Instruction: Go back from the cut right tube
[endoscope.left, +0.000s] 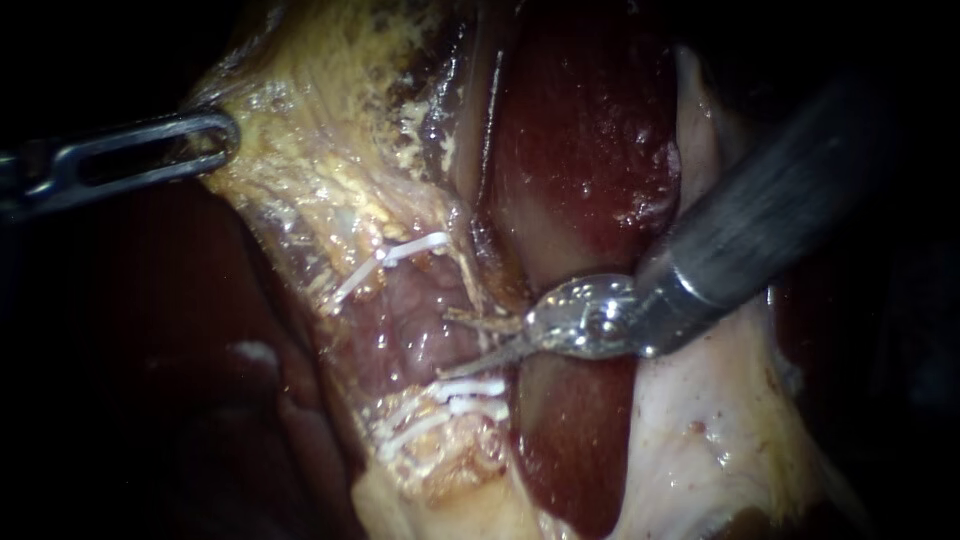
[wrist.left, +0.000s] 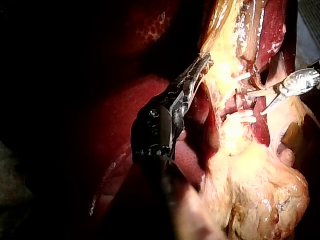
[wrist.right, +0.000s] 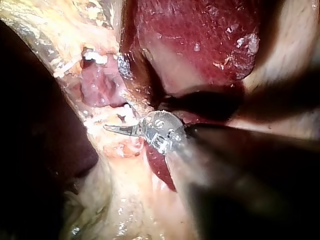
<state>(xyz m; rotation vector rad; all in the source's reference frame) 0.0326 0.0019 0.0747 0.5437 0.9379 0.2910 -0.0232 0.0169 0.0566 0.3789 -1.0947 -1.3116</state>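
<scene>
Tube (endoscope.left: 415, 325) beside right instrument's (endoscope.left: 447, 343) open jaws

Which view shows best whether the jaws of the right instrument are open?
The endoscope view: the right instrument lies broadside there, and a clear gap shows between its jaws. The left wrist view shows the same gap, but smaller. The right wrist view shows them edge-on, almost overlapping.

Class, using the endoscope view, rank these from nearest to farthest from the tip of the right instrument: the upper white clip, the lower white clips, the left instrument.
1. The lower white clips, just below the tip of the right instrument.
2. The upper white clip, above the tip and slightly to its left.
3. The left instrument, far off at the upper left of the view.
</scene>
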